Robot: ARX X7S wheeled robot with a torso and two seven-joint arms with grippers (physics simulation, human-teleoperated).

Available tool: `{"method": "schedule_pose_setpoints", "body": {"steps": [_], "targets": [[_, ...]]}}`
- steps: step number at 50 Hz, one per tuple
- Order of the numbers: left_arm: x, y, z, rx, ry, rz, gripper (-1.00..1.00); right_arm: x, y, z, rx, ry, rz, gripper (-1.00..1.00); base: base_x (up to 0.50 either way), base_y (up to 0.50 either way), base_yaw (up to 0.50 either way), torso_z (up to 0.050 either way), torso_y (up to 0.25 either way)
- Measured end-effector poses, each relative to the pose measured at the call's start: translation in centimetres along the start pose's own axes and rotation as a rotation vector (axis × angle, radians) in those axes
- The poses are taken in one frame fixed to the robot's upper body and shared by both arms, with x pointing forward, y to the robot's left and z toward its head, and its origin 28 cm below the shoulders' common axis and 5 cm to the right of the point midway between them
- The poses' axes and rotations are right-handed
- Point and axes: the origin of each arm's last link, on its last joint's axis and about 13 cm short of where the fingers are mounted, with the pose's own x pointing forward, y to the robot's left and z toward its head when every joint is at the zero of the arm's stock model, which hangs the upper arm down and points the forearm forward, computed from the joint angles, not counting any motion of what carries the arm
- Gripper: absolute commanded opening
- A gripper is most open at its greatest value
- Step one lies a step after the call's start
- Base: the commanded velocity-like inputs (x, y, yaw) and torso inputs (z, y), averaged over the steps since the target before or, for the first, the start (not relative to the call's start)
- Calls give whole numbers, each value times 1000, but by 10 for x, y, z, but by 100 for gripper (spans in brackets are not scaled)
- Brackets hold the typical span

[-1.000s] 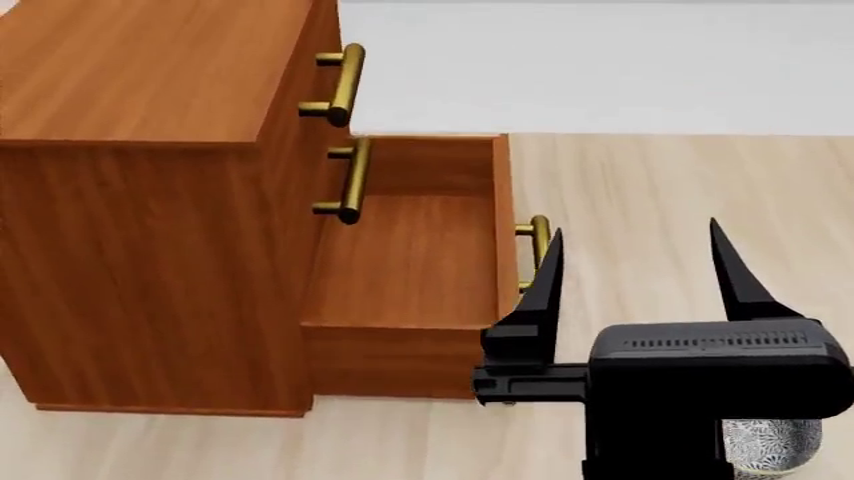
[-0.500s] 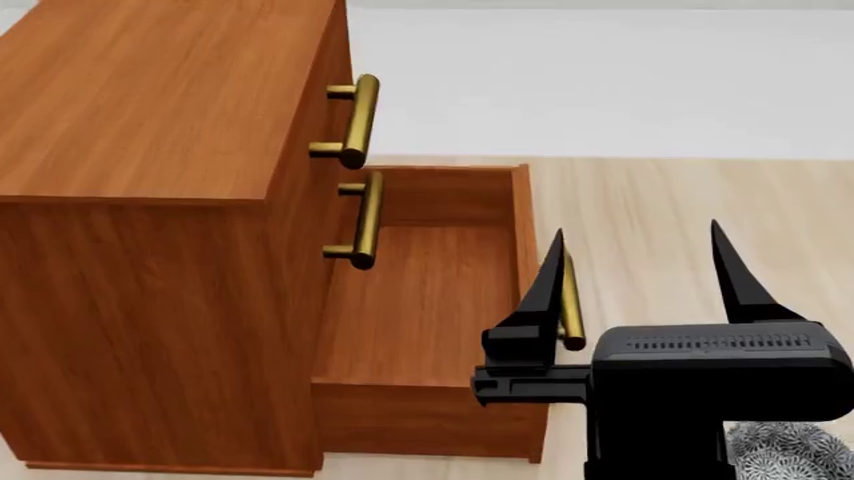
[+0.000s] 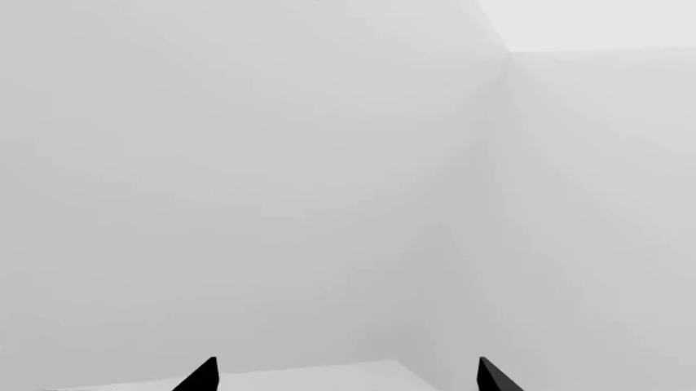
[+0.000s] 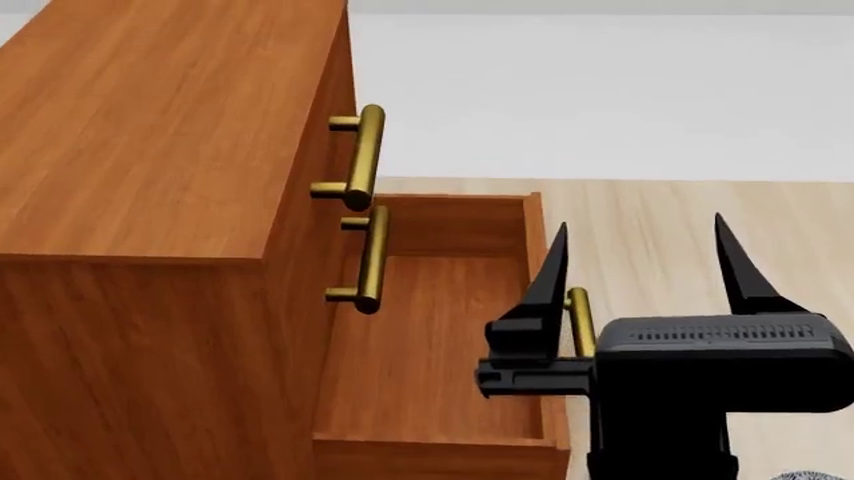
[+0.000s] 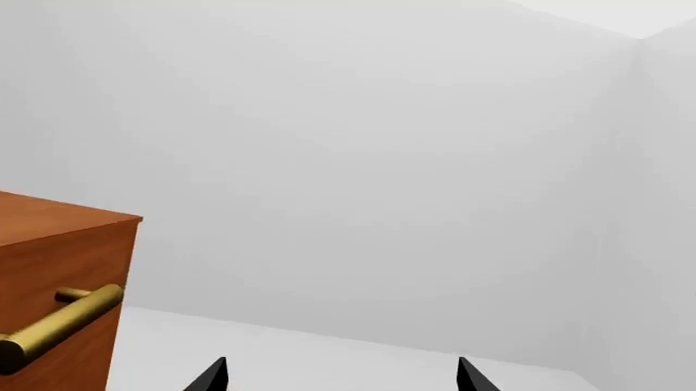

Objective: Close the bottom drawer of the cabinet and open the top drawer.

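Observation:
The reddish-brown cabinet [image 4: 160, 150] fills the left of the head view. The top drawer is shut, with its brass handle [image 4: 360, 158] on the front. The middle drawer's handle [image 4: 370, 258] sits just below. The bottom drawer [image 4: 427, 340] is pulled far out and looks empty. Its brass handle [image 4: 581, 322] is partly hidden behind my right gripper [image 4: 641, 225], which is open and empty, above and in front of the drawer's front. In the right wrist view the open right gripper [image 5: 341, 375] faces a white wall, with the cabinet's corner [image 5: 55, 244] and top drawer handle [image 5: 65, 324] beside it. My left gripper [image 3: 345, 375] is open and faces only white walls.
Light wood floor [image 4: 667, 210] lies to the right of the cabinet, with a white wall behind. A speck of a patterned bowl [image 4: 807, 474] shows at the bottom right edge of the head view.
The head view has moved closer to the cabinet, which now looks larger and lower in the picture. The bowl has nearly slid out of view. The bottom drawer stays open and the right gripper stays open.

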Motion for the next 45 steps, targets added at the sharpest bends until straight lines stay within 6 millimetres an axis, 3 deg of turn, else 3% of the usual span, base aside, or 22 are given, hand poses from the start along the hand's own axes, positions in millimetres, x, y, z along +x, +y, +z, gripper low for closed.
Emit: {"method": "schedule_pose_setpoints", "body": {"steps": [16,45], "targets": [[0,1,1,-2,-10,9,100,4,-3,4,-21,8,-5,100,195,17,0,0,0],[-5,5,-10,4,-17,-3,100,55,-43,29,-12,149,-75,100,0,0,0,0,-7]]}}
